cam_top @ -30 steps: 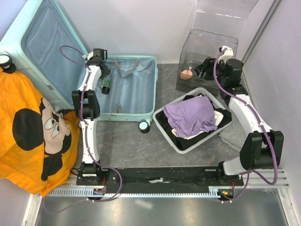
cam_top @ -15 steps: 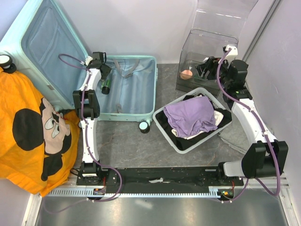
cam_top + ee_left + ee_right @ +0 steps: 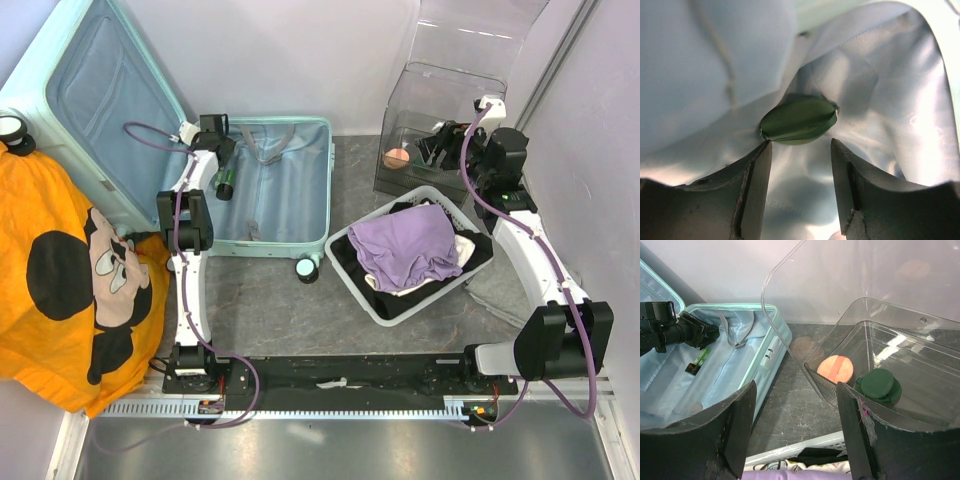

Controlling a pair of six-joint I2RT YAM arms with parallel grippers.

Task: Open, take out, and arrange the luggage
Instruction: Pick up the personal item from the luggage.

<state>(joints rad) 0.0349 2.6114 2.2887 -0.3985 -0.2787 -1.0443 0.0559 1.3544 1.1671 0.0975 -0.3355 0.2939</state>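
Mint hard-shell luggage (image 3: 285,205) lying open at the desk's far left, lid leaning up against the wall, pale blue lining and grey straps showing, my left claw (image 3: 800,145) hanging spread inside it over a green tube (image 3: 799,120), my right claw (image 3: 795,386) gaping empty beside the clear box (image 3: 900,345)

We look out through the right gripper (image 3: 795,390), whose two dark fingers are spread with nothing between them. Ahead on the right stands a clear plastic box (image 3: 920,340) holding an orange disc (image 3: 835,369) and, just beside it, a dark green round object (image 3: 879,385). At left the luggage (image 3: 782,332) lies open. The left gripper (image 3: 710,331) is over its pale blue lining, near a small green item (image 3: 700,360). A white basket rim (image 3: 800,446) crosses the bottom.
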